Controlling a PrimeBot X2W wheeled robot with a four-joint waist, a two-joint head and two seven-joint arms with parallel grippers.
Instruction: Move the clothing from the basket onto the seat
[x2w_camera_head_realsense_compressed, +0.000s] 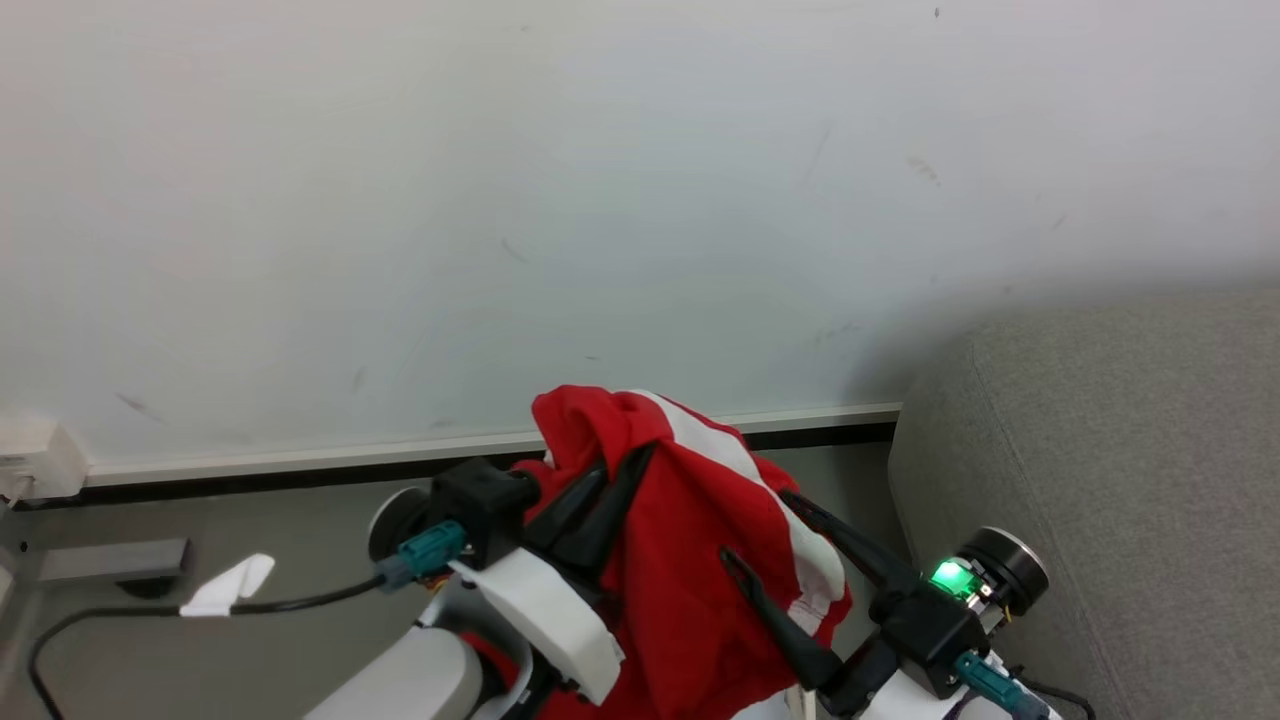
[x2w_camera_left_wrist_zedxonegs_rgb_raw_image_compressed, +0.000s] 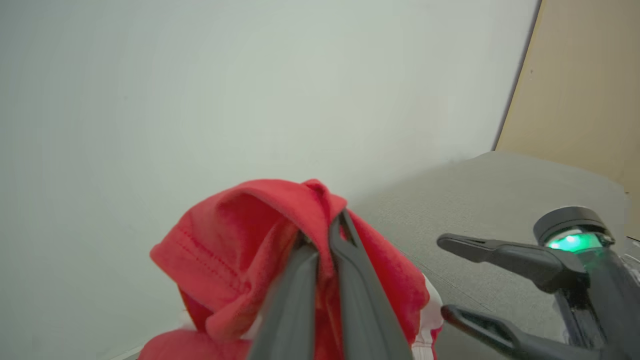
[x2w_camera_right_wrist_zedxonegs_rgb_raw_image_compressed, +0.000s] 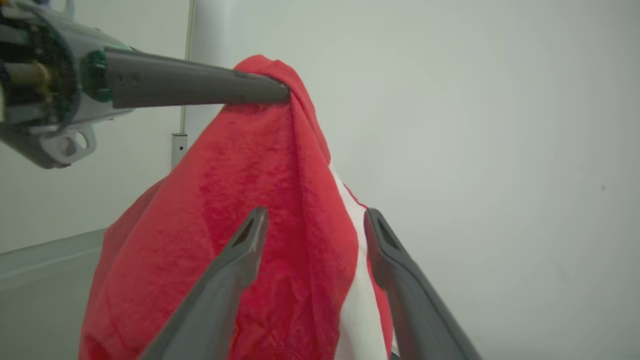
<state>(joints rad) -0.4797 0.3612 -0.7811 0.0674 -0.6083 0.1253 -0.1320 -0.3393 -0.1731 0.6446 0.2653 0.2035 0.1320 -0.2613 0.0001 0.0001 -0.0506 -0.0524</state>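
The left hand (x2w_camera_head_realsense_compressed: 625, 462) is pinched tight on a fold near the top of the red jersey (x2w_camera_head_realsense_compressed: 675, 590), its two fingers pressed together with cloth between them; the garment hangs from that one pinch, raised in front of the pale wall (x2w_camera_head_realsense_compressed: 600, 200), with the grey seat (x2w_camera_head_realsense_compressed: 1120, 480) off to the right and not yet beneath it; the right hand (x2w_camera_head_realsense_compressed: 755, 525) is spread wide and holds nothing, its fingers just beside the hanging cloth on its right side, and whether they touch it I cannot tell. The risk, as I judge it, lies in that single small grip; a quick swing to the right could tug the fold free and drop the jersey on the floor (x2w_camera_head_realsense_compressed: 300, 540); the loose drape could also snag on the spread right fingers, or drag on the seat's near edge and settle half off it; the lower hem is out of sight, so its clearance is unknown.
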